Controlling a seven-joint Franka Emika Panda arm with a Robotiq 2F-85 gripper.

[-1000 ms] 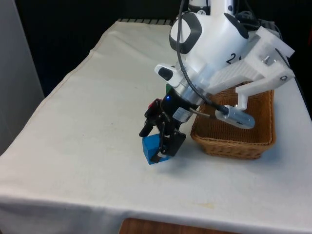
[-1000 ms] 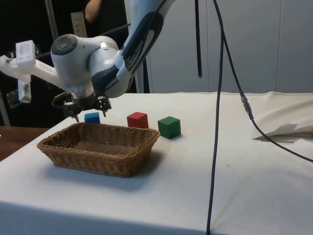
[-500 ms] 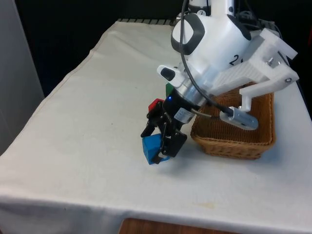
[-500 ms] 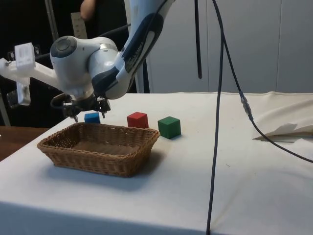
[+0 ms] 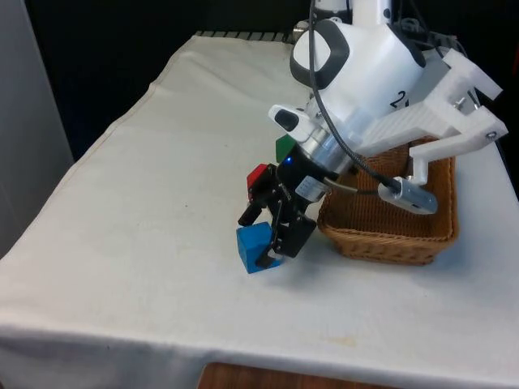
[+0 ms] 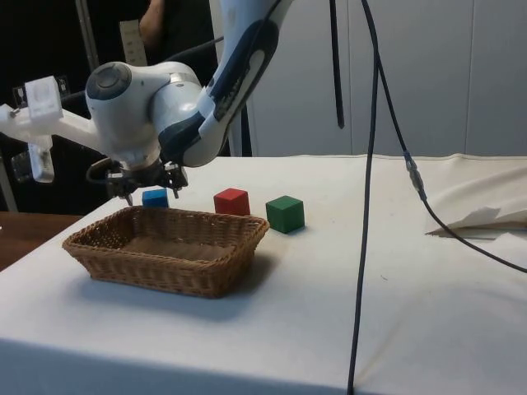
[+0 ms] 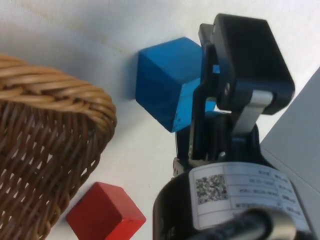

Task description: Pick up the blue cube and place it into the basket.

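The hand [image 5: 270, 233] starts to close on the cube [image 5: 253, 245], low near the surface's [image 5: 146, 243] front edge; next, lift it over the basket [image 5: 388, 224].

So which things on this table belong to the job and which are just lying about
Part of the job:
blue cube, on the cloth by the basket
basket, wicker
claw, down around the blue cube

Just lying about:
red cube
green cube
black cable hanging over the table
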